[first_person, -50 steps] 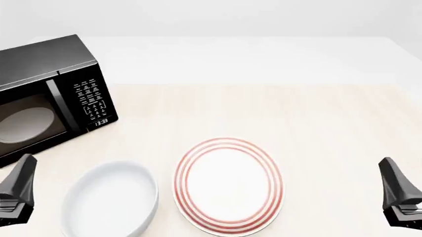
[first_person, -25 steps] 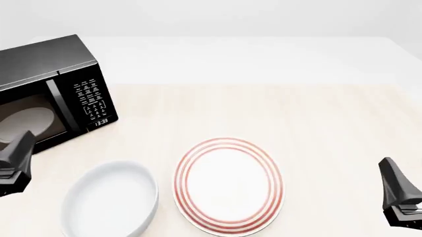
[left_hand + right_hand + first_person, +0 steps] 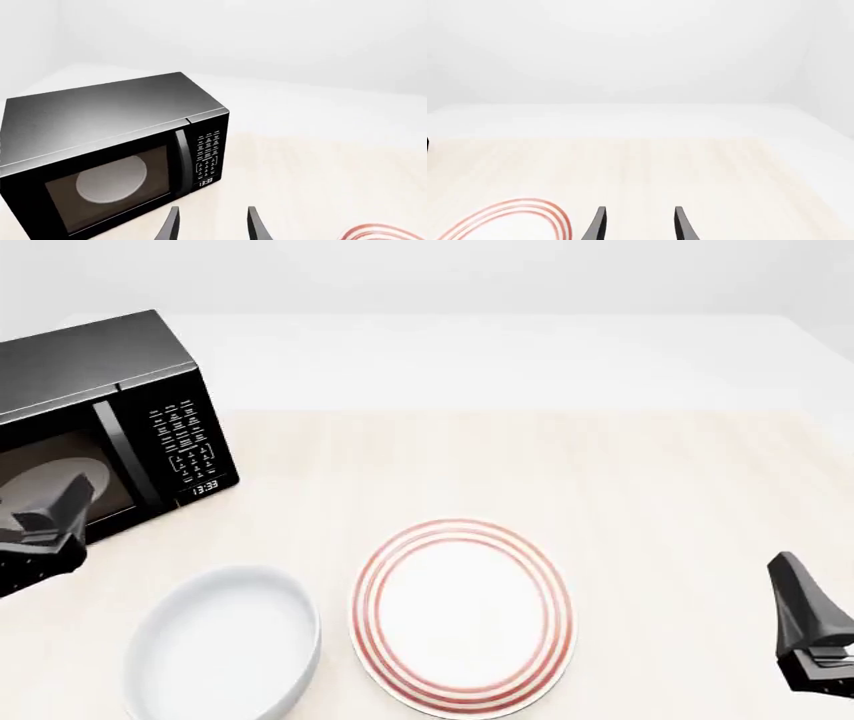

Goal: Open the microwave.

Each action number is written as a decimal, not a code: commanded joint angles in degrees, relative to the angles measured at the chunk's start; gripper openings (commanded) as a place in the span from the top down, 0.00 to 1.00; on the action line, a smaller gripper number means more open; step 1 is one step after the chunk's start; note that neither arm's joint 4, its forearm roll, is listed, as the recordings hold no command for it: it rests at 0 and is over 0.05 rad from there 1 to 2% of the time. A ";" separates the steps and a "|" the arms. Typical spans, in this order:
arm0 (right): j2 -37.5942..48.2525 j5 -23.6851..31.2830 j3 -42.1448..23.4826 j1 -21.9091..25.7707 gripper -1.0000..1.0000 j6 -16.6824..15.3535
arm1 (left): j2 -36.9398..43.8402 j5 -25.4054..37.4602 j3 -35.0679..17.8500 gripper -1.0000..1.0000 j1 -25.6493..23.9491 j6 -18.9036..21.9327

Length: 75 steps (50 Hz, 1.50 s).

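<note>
A pale wood-grain table (image 3: 641, 490) fills the middle and lower part of the front view, its faint grain running away from the camera. Beyond its far edge, across the upper part of the frame, lies a plain white surface (image 3: 534, 350), and above that a featureless white wall (image 3: 467, 270). The light is soft and even, with only weak shadows.

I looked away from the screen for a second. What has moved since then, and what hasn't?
The left gripper has travelled up and forward from the near left edge of the table toward the microwave, and in the front view it now overlaps the door window. Its fingers are apart, holding nothing. The right gripper, the microwave's closed door, the white bowl and the red-ringed plate stayed put.
</note>
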 commanded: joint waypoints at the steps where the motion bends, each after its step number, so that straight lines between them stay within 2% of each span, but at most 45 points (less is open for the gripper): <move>1: 0.39 -0.23 -0.16 0.00 0.00 0.01 | 7.18 -4.85 -0.51 0.00 0.85 -0.19; 14: 0.38 -0.23 -0.16 -0.01 0.00 0.03 | 16.65 -11.02 -1.66 0.00 0.77 1.76; 17: -2.16 1.34 0.82 -0.03 0.00 0.05 | 16.95 -10.99 -1.85 0.00 0.92 2.05; 36: -2.18 1.39 0.81 -0.03 0.00 0.01 | 26.34 -16.03 -3.96 0.00 0.51 5.10; 75: -2.09 1.36 0.76 -0.05 0.00 0.01 | 37.59 -22.11 -7.56 0.00 3.08 3.84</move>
